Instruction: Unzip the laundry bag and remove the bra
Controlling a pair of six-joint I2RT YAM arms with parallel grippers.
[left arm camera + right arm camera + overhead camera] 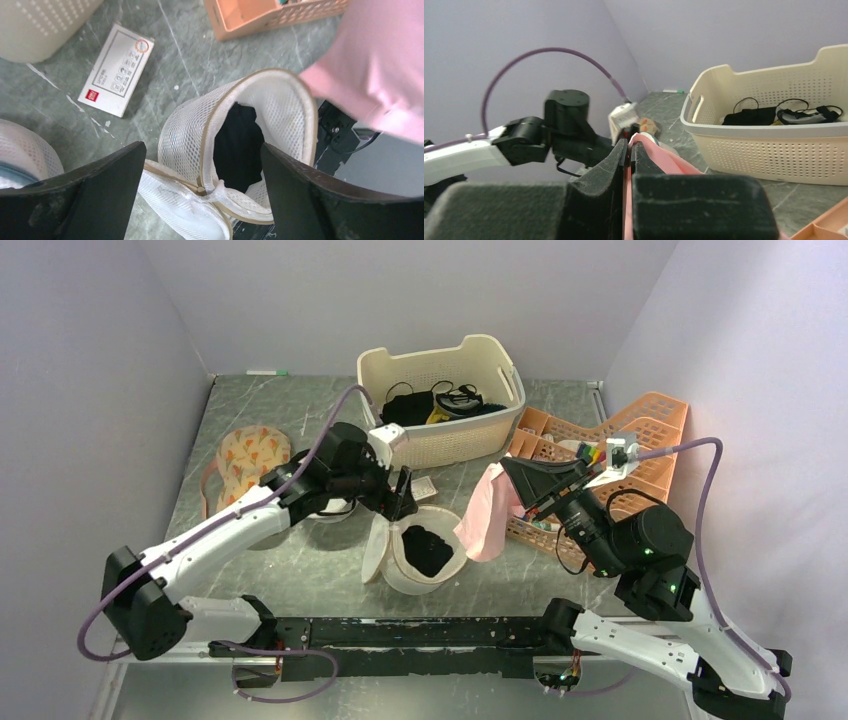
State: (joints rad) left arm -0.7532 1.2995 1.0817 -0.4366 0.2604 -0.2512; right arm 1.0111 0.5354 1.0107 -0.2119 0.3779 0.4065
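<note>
The right gripper (629, 145) is clamped on a soft pink cloth garment (487, 520), probably the bra, though folds hide its shape. It would do best to lift straight up, so that nothing drags the round white mesh laundry bag (182, 125), which lies unzipped just beside it. The right arm reaches inward with its wrist raised. The left gripper (200, 165) hovers with its fingers spread above the bag's mouth.

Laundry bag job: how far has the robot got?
Done: the bag is unzipped, its lid flopped open. In hand: the right fingers pinch a pink garment, probably the bra, hanging beside the bag. Left: setting it down. Something dark lies inside the bag; I cannot tell what.
</note>
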